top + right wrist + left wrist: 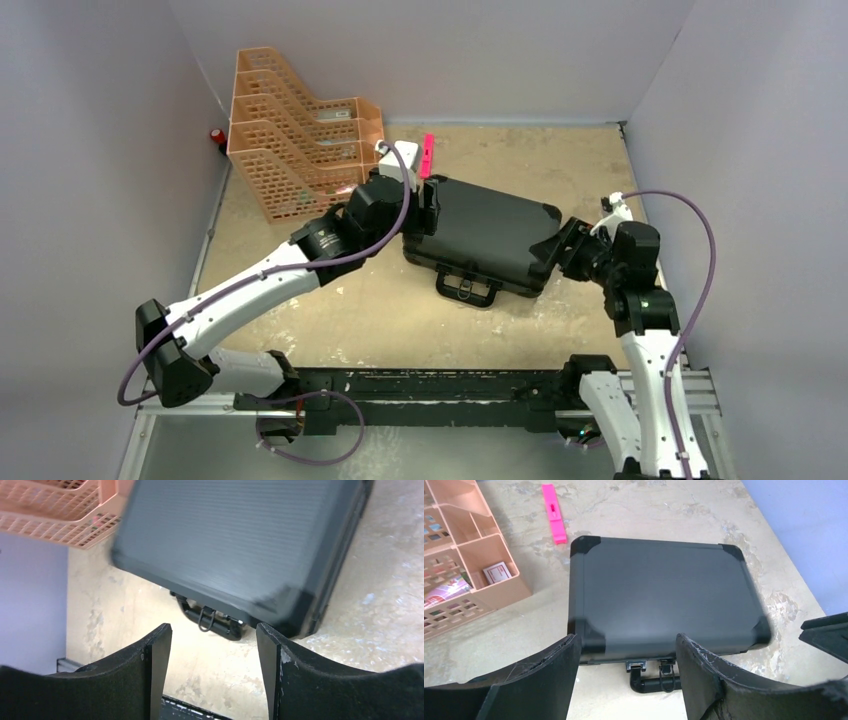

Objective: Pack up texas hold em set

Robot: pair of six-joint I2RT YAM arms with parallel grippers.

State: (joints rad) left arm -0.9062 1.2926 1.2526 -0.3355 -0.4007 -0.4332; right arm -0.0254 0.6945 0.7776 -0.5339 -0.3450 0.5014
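My left gripper (625, 637) and right gripper (212, 627) gape wide, empty, flanking the closed case (480, 235); I'd brace its right corner and press the near latches (639, 666) squarely.

**Around the edges: rack, pink stick, red knob**

A stepped peach-orange plastic rack (300, 140) with latticed sides stands at the far left corner of the table (400, 315), its tiers rising toward the back wall (450, 50). Just to its right, apart from it, a bright pink stick (427, 155) lies flat on the table near the back edge. A small red thing (217, 135) sits at the foot of the left wall beside the rack, too small to identify. The table is beige and mottled; the walls are pale lilac-grey.
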